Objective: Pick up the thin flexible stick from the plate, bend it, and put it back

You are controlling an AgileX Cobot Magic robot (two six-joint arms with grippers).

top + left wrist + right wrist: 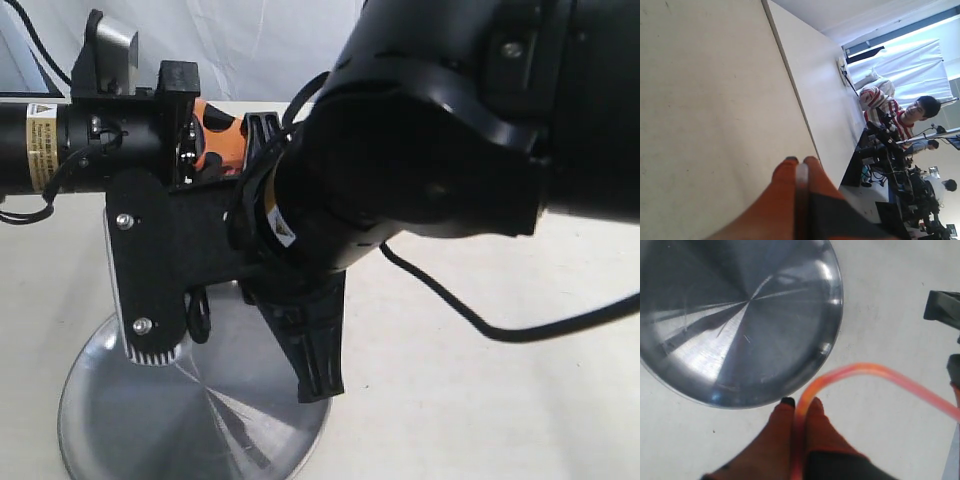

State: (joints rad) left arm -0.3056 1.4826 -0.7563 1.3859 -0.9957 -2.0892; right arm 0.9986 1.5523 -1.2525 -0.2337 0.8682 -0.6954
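Observation:
The thin flexible stick (865,369) is bent into a red-orange arch above the table beside the plate (832,305). My right gripper (800,402) is shut on one end of it. The other end runs off toward the left gripper's black body (942,307). My left gripper (801,162) is shut with the stick's pale whitish tip (801,175) pinched between its orange pads. In the exterior view both arms crowd together above the round silver plate (200,420), which holds nothing; the stick is hidden behind them there.
The pale table (480,400) surrounds the plate. A black cable (470,315) hangs from the right arm over the table. The left wrist view shows the table edge (800,110), with people and equipment (895,140) beyond it.

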